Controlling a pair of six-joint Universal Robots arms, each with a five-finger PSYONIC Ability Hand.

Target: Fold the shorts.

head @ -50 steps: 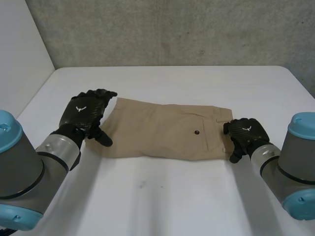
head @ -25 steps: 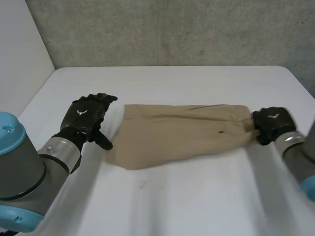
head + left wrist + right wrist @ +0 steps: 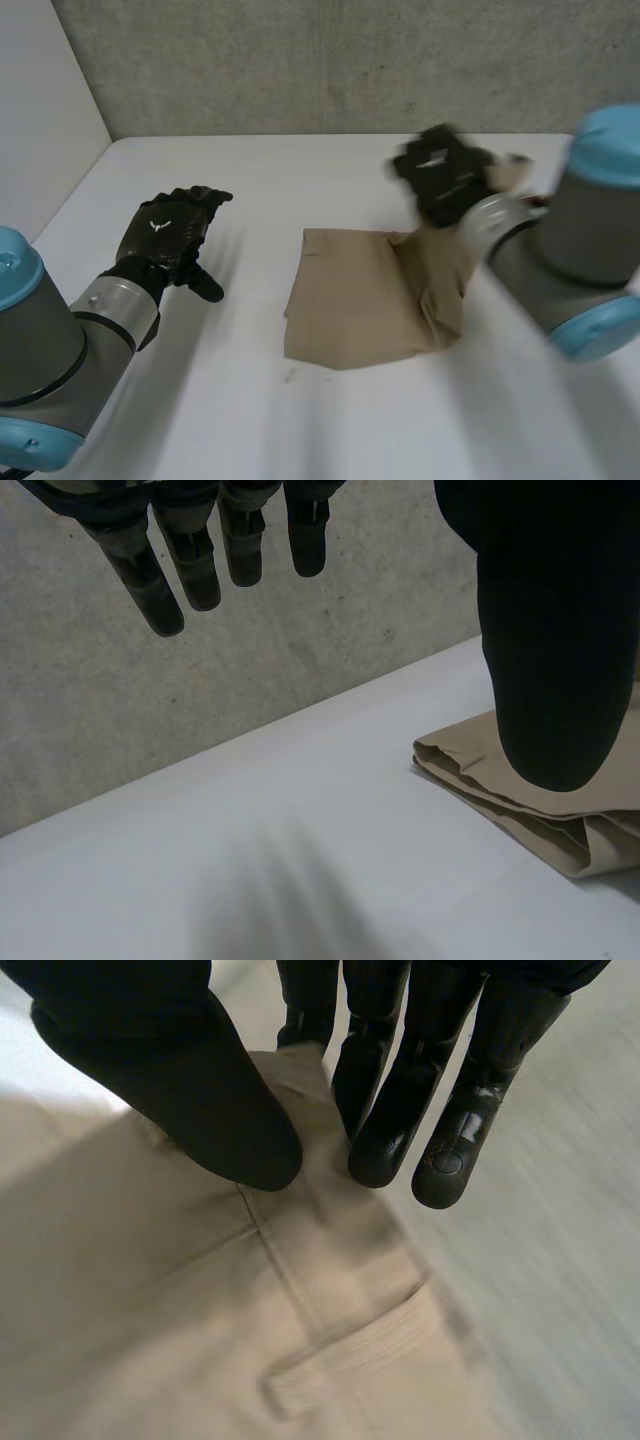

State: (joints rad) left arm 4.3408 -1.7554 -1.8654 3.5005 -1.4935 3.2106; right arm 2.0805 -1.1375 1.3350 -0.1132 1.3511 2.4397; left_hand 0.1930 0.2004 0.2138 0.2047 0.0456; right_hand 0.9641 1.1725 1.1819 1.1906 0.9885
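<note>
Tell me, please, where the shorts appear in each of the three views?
Head view: shorts mid-table, one end raised in the right hand.
Left wrist view: folded edge lying beyond the left hand's thumb, apart from it.
Right wrist view: pinched between that hand's thumb and fingers.
Shared landmark: the white table.

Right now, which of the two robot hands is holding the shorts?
The right robot hand: it pinches one end of the shorts between thumb and fingers. The left robot hand is open and apart from them.
</note>
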